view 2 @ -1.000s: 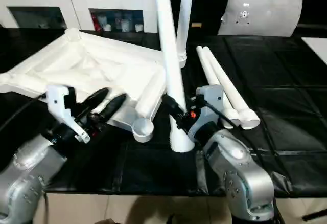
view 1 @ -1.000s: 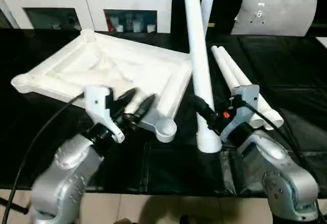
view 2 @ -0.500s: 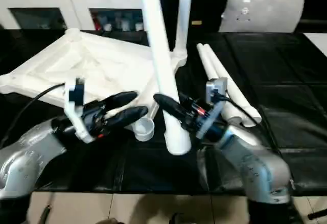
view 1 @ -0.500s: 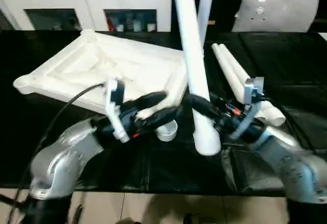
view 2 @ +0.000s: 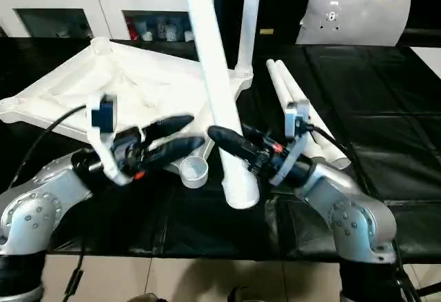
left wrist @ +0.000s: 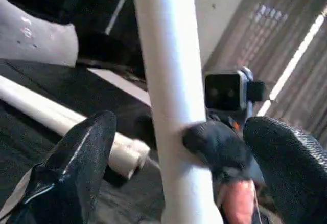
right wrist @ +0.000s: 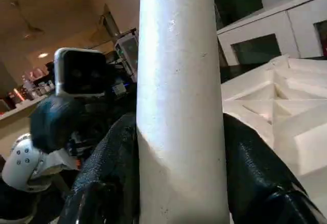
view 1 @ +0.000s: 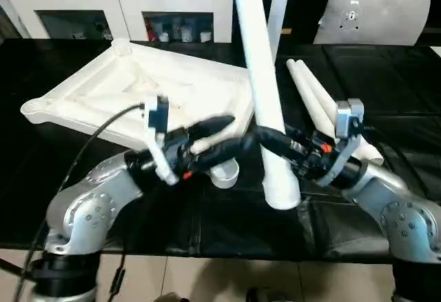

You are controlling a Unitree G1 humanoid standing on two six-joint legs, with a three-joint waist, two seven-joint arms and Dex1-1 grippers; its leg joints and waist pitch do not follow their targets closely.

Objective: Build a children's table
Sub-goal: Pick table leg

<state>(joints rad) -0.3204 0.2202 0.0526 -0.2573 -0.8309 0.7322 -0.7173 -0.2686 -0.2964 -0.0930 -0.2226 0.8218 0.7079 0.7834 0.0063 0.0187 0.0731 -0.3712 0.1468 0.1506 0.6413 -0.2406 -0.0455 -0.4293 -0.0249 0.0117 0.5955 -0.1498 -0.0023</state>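
Both wrists have rolled since a second ago: grippers now point inward toward each other across the held leg, left one opened up from a narrower gap.

Black work surface [view 1: 103, 198] carries everything. White cabinet [view 1: 124, 2] and grey-white cushion panel [view 1: 375, 12] sit along the far edge.

Table top [view 1: 138, 95] lies upside down, ribbed underside up, on the robot's left half of the surface. One leg already stands upright in its far corner socket [view 2: 248, 19]. Empty near corner socket [view 2: 195, 171] sits just beside the left gripper's fingertips.

Held leg [view 1: 265, 109] is near vertical, leaning slightly, lower end close above the surface, just right of the empty socket and not in it. Two spare legs [view 1: 320, 102] lie side by side on the surface behind the right arm.

Right gripper [view 2: 231, 143] is clamped on the held leg's lower part, fingers on either side of it. Left gripper [view 1: 224, 136] is spread wide, gripping nothing; fingertips reach toward the leg, contact unclear.
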